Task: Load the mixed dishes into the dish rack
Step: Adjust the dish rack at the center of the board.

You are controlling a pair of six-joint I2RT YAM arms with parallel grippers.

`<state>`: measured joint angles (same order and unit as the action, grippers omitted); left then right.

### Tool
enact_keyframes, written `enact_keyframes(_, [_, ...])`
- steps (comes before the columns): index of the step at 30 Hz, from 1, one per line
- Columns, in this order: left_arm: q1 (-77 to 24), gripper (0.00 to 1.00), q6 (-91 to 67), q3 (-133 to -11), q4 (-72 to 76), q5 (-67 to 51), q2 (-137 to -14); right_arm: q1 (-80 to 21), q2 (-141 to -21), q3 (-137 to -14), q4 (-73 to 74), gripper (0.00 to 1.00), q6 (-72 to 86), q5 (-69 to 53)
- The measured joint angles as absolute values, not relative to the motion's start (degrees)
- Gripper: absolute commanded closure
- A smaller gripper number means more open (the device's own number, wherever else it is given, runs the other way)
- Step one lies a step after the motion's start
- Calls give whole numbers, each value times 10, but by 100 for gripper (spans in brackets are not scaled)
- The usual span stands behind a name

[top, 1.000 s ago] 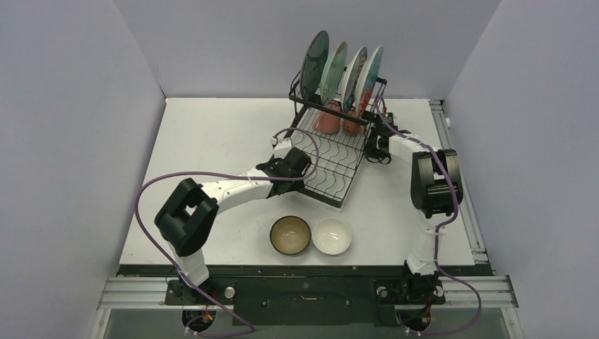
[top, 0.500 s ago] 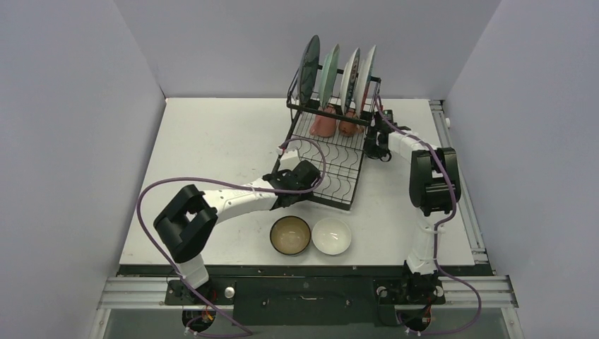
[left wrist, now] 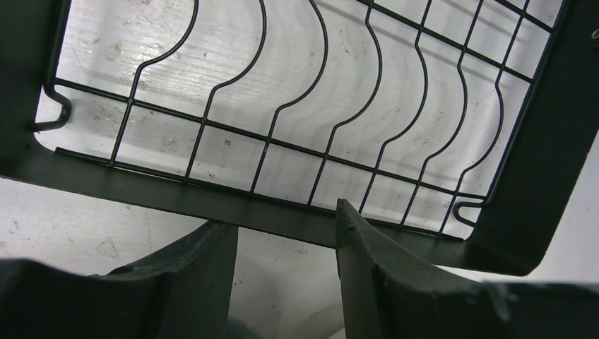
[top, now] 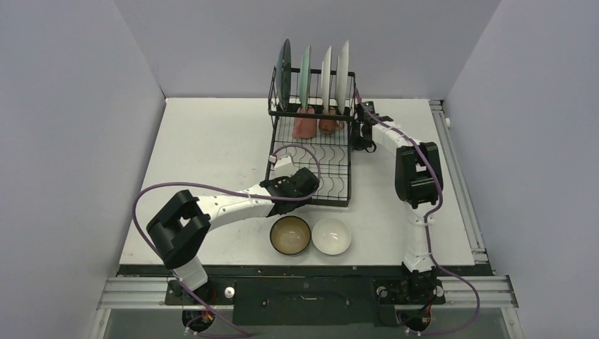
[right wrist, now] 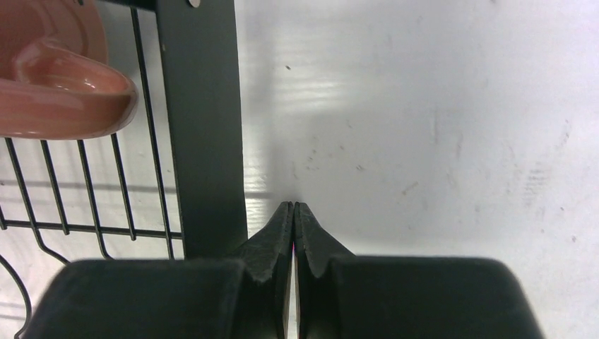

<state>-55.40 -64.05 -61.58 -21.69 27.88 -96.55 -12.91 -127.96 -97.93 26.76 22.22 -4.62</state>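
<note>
The black wire dish rack (top: 311, 152) stands at mid-table, square to the table edges. Its upright slots hold a dark teal plate (top: 284, 67), a light green plate (top: 306, 70) and two more plates seen edge-on (top: 335, 69). Two pinkish mugs (top: 316, 125) lie on the grid below them. My left gripper (top: 300, 185) is open at the rack's near edge; in the left wrist view (left wrist: 285, 215) its fingertips meet the rack's front bar (left wrist: 176, 191). My right gripper (top: 362, 134) is shut and empty beside the rack's right frame (right wrist: 201, 127), next to a pink mug (right wrist: 63, 70).
A brown bowl (top: 290, 235) and a small white bowl (top: 331, 235) sit side by side on the table near the front edge, just in front of the rack. Grey walls enclose the table on three sides.
The rack has swung and shifted left, from a slant to square with the table. Both grippers moved with it, staying at its near edge and right side.
</note>
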Motion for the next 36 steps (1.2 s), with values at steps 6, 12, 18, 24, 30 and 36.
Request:
enact_keyframes(6, [-554,100,-654,-616,-221,286,-966,-138,-1294,-1003,269,100,214,-45])
enact_keyframes(12, [-554,98,-656,-620,-227,286,-968,-138,-1293,-1002,267,95,214,-43])
enact_keyframes(18, [-554,82,-658,-625,-233,286,-970,-132,-1263,-944,210,83,234,-41])
enact_keyframes(24, [-554,66,-658,-627,-238,283,-969,-128,-1208,-880,180,76,262,-51])
enact_keyframes(30, [-554,55,-653,-627,-250,270,-961,-131,-1124,-835,171,74,275,-49])
enact_keyframes(36, [-566,45,-540,-626,-250,135,-916,-136,-1077,-789,170,74,280,-35])
